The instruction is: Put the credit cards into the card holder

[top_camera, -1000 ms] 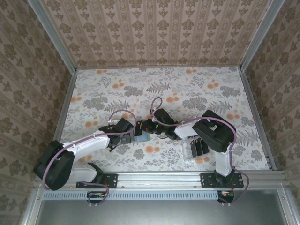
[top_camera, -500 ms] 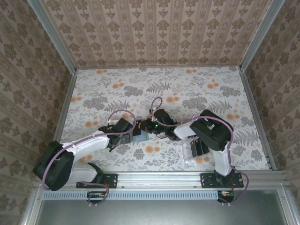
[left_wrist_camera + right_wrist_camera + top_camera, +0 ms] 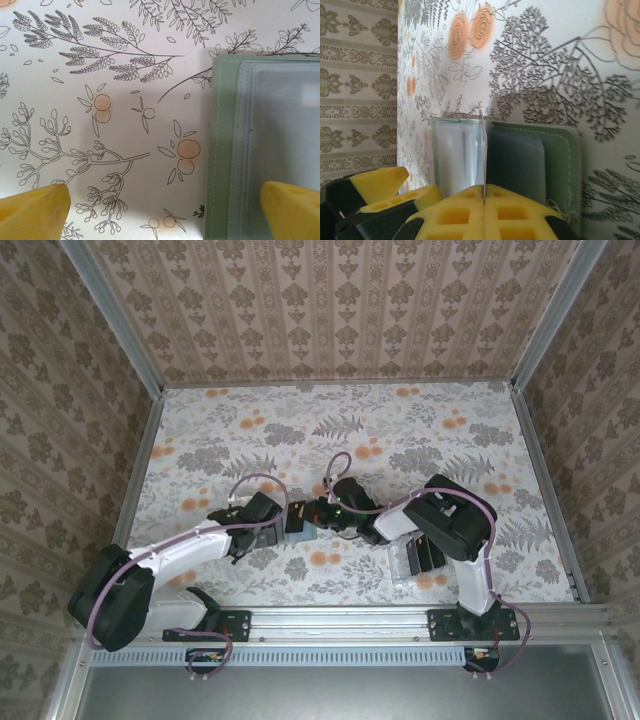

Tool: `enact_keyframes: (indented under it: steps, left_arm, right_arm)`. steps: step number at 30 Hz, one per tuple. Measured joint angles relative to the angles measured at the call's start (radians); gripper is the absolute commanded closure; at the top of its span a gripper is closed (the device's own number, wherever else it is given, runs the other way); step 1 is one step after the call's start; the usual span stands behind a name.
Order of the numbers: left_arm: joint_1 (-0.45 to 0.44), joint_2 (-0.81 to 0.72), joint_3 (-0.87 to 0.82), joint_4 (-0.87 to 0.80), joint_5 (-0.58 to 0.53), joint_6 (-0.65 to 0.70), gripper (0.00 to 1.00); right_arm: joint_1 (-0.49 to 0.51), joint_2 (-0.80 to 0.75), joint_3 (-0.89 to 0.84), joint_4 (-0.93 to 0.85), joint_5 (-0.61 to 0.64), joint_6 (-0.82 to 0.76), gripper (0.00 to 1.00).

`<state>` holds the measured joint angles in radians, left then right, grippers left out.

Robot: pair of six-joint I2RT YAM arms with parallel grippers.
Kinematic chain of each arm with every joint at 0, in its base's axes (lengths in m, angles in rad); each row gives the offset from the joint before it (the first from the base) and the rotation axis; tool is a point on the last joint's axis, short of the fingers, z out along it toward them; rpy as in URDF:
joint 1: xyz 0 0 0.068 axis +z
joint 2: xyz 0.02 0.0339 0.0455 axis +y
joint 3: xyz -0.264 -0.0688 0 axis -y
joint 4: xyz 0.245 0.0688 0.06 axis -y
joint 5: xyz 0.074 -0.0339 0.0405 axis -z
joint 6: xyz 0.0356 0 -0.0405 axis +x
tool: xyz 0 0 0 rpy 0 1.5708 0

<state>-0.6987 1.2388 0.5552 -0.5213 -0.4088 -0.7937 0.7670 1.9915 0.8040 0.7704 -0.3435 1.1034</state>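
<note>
Your right pincer (image 3: 484,192) is clamping shut on one credit card (image 3: 482,145), holding it on edge with its long axis pointing into the opened card holder (image 3: 530,155). Your left pincer (image 3: 165,210) is standing wide and gripping nothing, one fingertip (image 3: 292,205) hovering over the card holder, which is lying flat on the surface (image 3: 100,75). The clear rack (image 3: 403,564) beside the right arm is carrying more dark cards (image 3: 428,553).

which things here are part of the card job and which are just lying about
Part of the job:
card holder, open on the table
credit cards, black, in the clear rack
right gripper, shut on a black credit card at the holder
left gripper, open, straddling the holder's edge

Just there:
clear rack
floral table, patterned walls
</note>
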Motion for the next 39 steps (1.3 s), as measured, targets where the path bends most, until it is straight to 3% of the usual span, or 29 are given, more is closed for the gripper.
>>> enact_keyframes:
  steps: [17,27,39]
  left_arm:
    - [0.0,-0.006,0.042,0.014,0.017,0.065,0.0]
    - [0.0,0.044,0.106,0.126,0.081,0.182,0.0]
    - [0.027,0.138,0.116,0.14,0.079,0.196,0.0]
  right_arm:
    - [-0.034,-0.137,-0.067,-0.199,0.104,-0.023,1.0]
    - [-0.034,-0.139,-0.067,-0.214,0.106,-0.03,1.0]
    - [-0.034,-0.139,-0.067,-0.214,0.106,-0.03,1.0]
